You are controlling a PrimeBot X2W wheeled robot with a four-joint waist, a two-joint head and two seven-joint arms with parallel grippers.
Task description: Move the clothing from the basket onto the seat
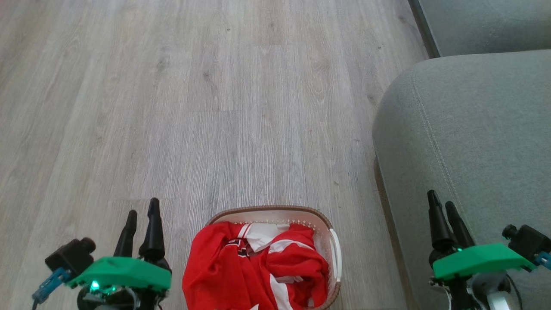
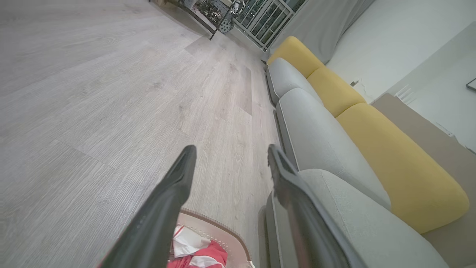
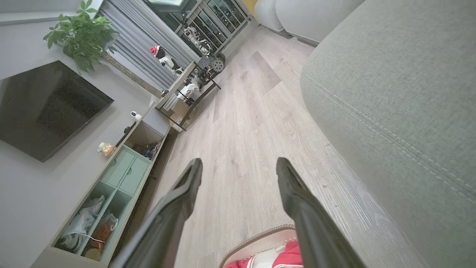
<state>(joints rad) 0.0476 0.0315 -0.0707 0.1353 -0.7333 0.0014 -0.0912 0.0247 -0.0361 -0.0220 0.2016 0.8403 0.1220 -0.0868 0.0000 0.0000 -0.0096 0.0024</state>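
Left fingers (image 1: 153, 232), right fingers (image 1: 437, 219) wide, empty; red-white clothing (image 1: 258, 267) crumpled, heaped in white brown-rimmed basket (image 1: 323, 237) beside grey-green seat (image 1: 473, 129).

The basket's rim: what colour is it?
The rim is brown with a woven look; the basket itself is white. Head view shows it best.

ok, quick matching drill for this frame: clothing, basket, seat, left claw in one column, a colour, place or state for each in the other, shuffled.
1. clothing
2. basket
3. seat
4. left claw

A. grey-green, on the basket's right side in the head view
B. open, holding nothing
C. red and white, heaped in the basket
D. white with a brown rim, standing on the floor

Pairs: 1-C, 2-D, 3-A, 4-B
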